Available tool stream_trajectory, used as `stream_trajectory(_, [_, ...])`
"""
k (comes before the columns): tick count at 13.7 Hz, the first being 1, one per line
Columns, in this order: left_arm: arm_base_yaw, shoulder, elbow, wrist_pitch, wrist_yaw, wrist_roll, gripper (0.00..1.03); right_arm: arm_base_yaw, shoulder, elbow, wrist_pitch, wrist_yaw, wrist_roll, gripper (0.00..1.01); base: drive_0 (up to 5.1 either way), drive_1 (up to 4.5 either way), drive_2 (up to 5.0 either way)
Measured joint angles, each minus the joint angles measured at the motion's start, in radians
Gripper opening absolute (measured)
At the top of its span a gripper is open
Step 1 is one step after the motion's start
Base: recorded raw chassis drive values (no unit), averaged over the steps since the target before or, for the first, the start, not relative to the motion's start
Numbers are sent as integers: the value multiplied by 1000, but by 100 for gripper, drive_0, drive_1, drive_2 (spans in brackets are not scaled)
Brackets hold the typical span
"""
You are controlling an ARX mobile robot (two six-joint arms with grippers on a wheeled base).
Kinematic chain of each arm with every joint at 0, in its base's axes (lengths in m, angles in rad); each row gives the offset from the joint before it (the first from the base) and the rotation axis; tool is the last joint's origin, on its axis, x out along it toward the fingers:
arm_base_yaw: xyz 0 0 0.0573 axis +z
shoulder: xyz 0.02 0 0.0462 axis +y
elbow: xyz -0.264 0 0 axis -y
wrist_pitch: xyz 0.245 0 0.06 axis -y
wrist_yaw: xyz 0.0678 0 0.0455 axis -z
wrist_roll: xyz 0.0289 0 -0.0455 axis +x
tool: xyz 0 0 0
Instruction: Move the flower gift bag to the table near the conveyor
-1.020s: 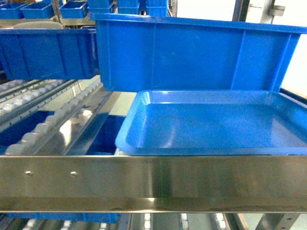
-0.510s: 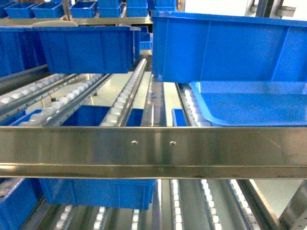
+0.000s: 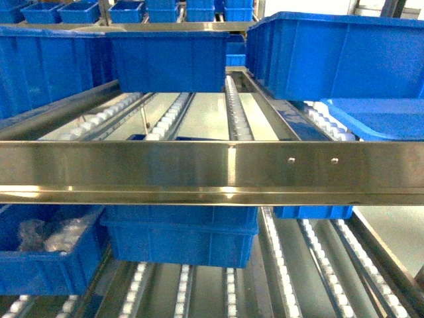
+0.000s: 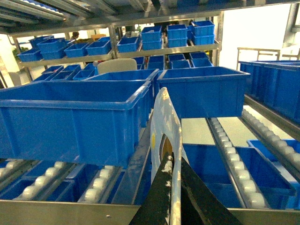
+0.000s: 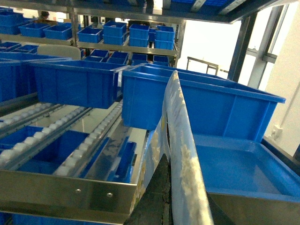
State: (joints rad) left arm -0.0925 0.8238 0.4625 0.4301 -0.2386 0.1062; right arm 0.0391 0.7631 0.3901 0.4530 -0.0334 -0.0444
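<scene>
The flower gift bag (image 4: 161, 117) shows edge-on in the left wrist view as a pale, glossy sheet with yellow print, and my left gripper (image 4: 172, 158) is shut on its edge. In the right wrist view the same bag (image 5: 177, 117) rises as a shiny bluish-white strip, with my right gripper (image 5: 174, 161) shut on it. Behind both stands the conveyor (image 3: 232, 112), a steel rack of sloping roller tracks with white wheels. In the head view neither the bag nor a gripper appears. The table is out of view.
A steel front rail (image 3: 199, 169) crosses the head view. Blue bins (image 3: 169, 59) sit on the roller tracks, with more below (image 3: 179, 238) and on far shelves. A shallow blue tray (image 5: 239, 164) lies at right, behind it a large blue bin (image 5: 211, 105).
The head view has swung: the blue tray and big bin slid from the centre to the right edge, and more roller tracks and lower bins came into sight.
</scene>
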Motion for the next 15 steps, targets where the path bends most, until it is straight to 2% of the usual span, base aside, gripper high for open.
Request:
stream_trajectory(3, [0, 0, 0, 0, 0, 0, 2, 0, 1, 0, 1, 0, 0, 2, -455, 4, 407])
stream_trajectory(15, [0, -1, 0, 4, 0, 0, 2, 0, 0, -1, 5, 0, 0, 2, -484, 146, 340])
